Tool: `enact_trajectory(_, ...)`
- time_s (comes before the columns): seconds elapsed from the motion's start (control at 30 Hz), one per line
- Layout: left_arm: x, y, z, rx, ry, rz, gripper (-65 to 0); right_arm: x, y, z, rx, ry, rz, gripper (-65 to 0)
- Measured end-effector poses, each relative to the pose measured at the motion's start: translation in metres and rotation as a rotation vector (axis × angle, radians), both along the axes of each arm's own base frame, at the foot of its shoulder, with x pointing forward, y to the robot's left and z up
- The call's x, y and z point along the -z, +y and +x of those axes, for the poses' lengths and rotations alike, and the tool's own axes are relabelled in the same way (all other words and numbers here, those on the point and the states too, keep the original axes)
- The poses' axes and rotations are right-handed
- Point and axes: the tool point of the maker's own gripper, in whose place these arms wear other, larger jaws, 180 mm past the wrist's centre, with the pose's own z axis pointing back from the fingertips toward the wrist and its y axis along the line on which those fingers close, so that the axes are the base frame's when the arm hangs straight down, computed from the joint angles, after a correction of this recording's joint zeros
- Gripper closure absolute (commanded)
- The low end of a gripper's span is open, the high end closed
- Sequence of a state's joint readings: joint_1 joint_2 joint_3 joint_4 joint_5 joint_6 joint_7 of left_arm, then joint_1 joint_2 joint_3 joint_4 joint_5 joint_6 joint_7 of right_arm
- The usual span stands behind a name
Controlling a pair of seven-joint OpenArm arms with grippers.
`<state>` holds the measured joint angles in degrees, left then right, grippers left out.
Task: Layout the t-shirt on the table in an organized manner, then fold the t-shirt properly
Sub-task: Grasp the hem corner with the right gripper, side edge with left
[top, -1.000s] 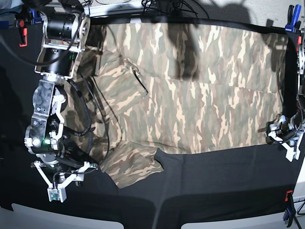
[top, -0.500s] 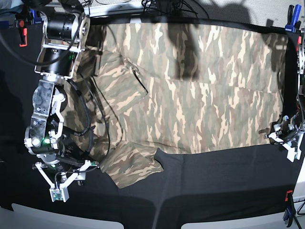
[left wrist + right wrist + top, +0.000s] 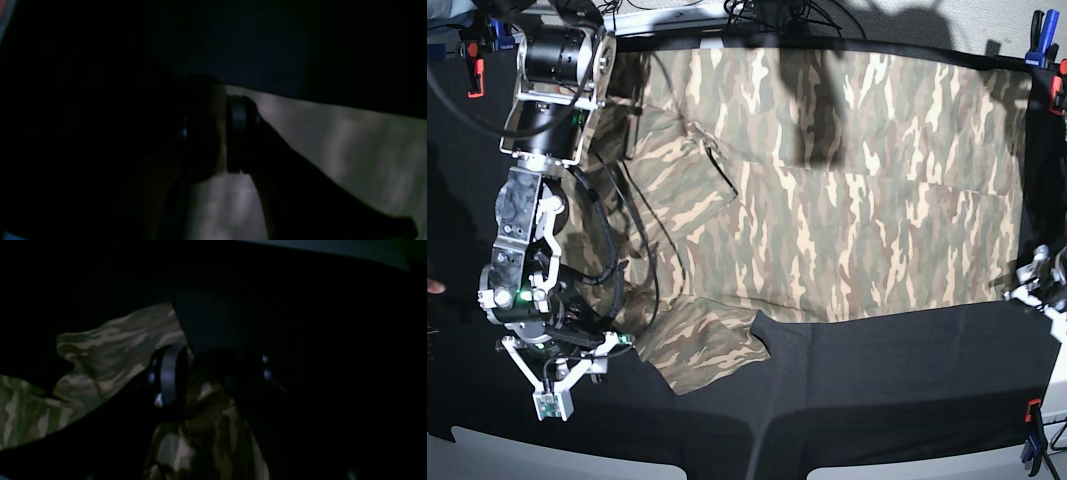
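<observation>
The camouflage t-shirt (image 3: pixel 847 200) lies spread across the black table (image 3: pixel 877 400), one sleeve (image 3: pixel 707 345) angled toward the front. In the base view my right gripper (image 3: pixel 567 365) is raised at that sleeve's left edge. The right wrist view shows the right gripper (image 3: pixel 201 373) with its fingers apart and folded t-shirt cloth (image 3: pixel 110 350) between and below them. My left gripper (image 3: pixel 1039 283) is at the far right, beside the hem corner. Up close, the left gripper (image 3: pixel 220 133) shows only a narrow strip of tan cloth (image 3: pixel 350 143) between dark fingers; whether they grip it is unclear.
A blue clamp (image 3: pixel 1037 40) and a red clamp (image 3: pixel 472 70) hold the black cloth at the back corners. Another clamp (image 3: pixel 1032 430) sits at the front right. Cables run along the back edge. The right arm's body lies over the shirt's left side.
The left gripper has shifted right, toward the table's edge. The right gripper has barely moved, and the shirt lies as before.
</observation>
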<state>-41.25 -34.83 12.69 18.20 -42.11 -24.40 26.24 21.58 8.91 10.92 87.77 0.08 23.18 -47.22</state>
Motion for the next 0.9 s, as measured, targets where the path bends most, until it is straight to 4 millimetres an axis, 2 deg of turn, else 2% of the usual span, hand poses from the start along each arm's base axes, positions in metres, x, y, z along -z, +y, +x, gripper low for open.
enact_trajectory(0.13,0.003,-0.006,0.000,0.005,0.010,-0.010,-20.8,0.002,0.000,-0.001,0.001,0.011,0.000,-26.9)
enact_trajectory(0.23,0.003,-0.005,0.000,0.005,0.013,-0.009,-23.2,0.004,-0.001,-0.002,0.003,0.024,-0.002,-26.9)
enact_trajectory(0.43,-0.004,-0.002,0.007,-0.011,-0.044,0.000,-23.3,0.005,-0.001,-0.003,0.005,0.033,-0.004,-26.9)
enact_trajectory(0.63,-0.009,0.006,0.013,0.012,-0.091,0.103,-23.3,0.010,-0.003,-0.006,0.011,0.063,-0.010,-26.9)
enact_trajectory(0.77,-0.005,0.004,0.011,0.015,-0.082,0.099,-23.3,0.010,-0.002,-0.006,0.011,0.064,-0.009,-26.9)
enact_trajectory(0.9,0.008,0.000,0.000,0.018,-0.053,0.089,-23.3,0.012,-0.003,-0.008,0.014,0.080,-0.013,-26.9)
